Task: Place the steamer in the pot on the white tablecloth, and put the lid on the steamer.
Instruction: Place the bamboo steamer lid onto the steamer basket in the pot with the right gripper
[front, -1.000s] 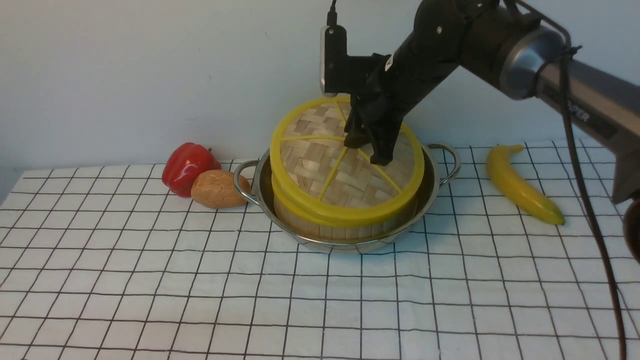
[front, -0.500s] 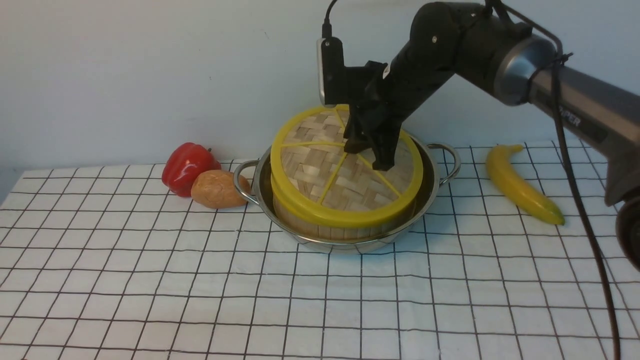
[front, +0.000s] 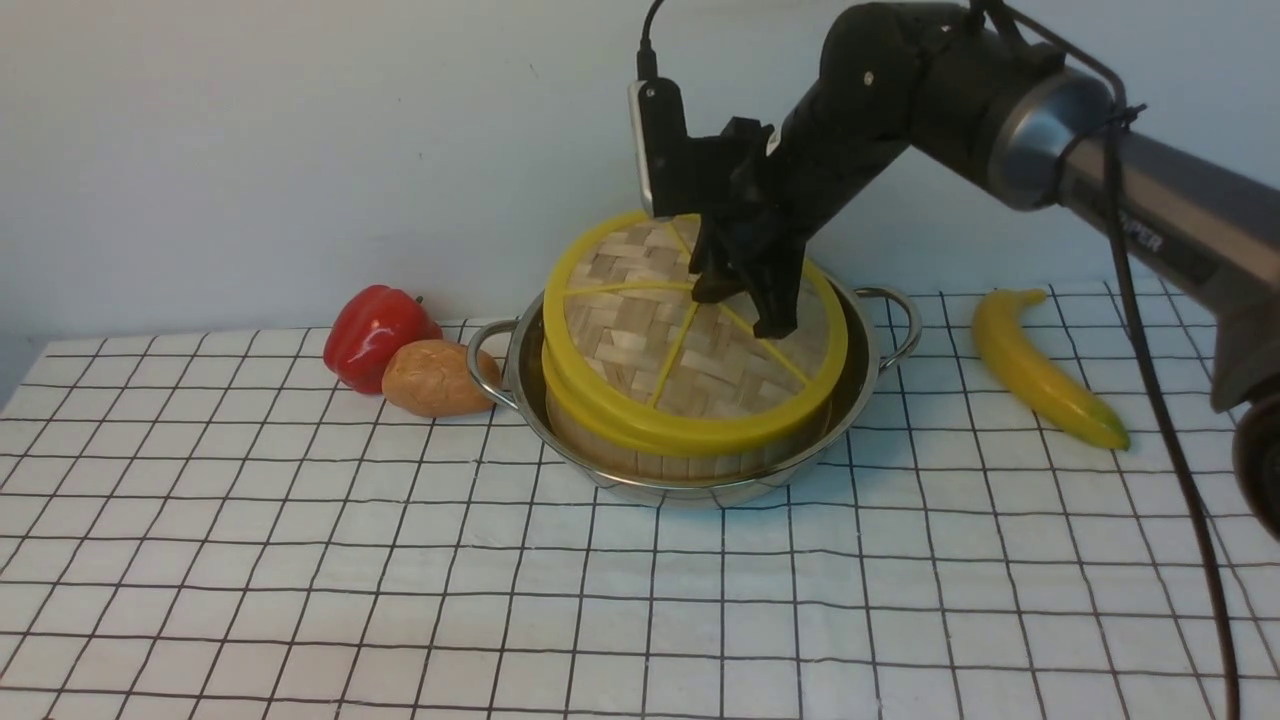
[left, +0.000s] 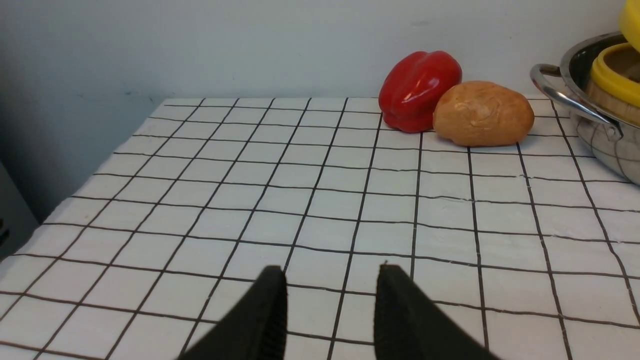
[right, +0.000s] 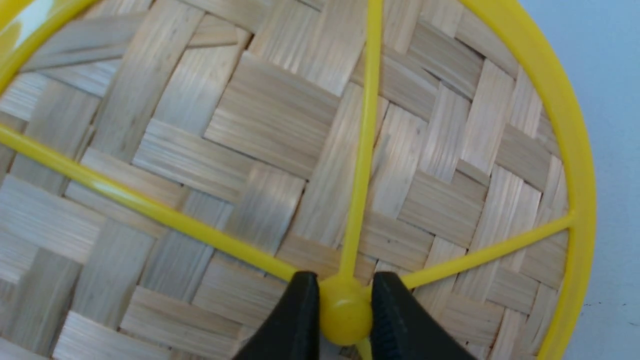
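- Your lid (front: 640, 350) lies tilted over the steamer (front: 690, 462). Its near edge is down on the steamer's yellow rim and its far edge is raised toward the wall.
- Your right gripper (front: 745, 300) reaches down onto the middle of the lid. In the right wrist view, the right gripper (right: 345, 300) has its two black fingers pinched on either side of the yellow hub (right: 345, 315) where the spokes meet, so it is grasping the lid by that hub.
- The steamer stands inside the pot (front: 852, 395), and you can see its bamboo wall below the lid. What is inside it is hidden.
- The pot rests on the white tablecloth (front: 400, 600), toward the far side, with one loop handle to each side.
- Just beside the pot's left handle you have a brown potato-like lump (front: 435, 378), with a red pepper (front: 375, 335) touching it on the far-left side.
- A banana (front: 1040, 370) lies on the cloth to the right of the pot, apart from it.
- Your left gripper (left: 330, 280) hangs above bare cloth, well away from the pot. Its jaws are spread and nothing is between them.
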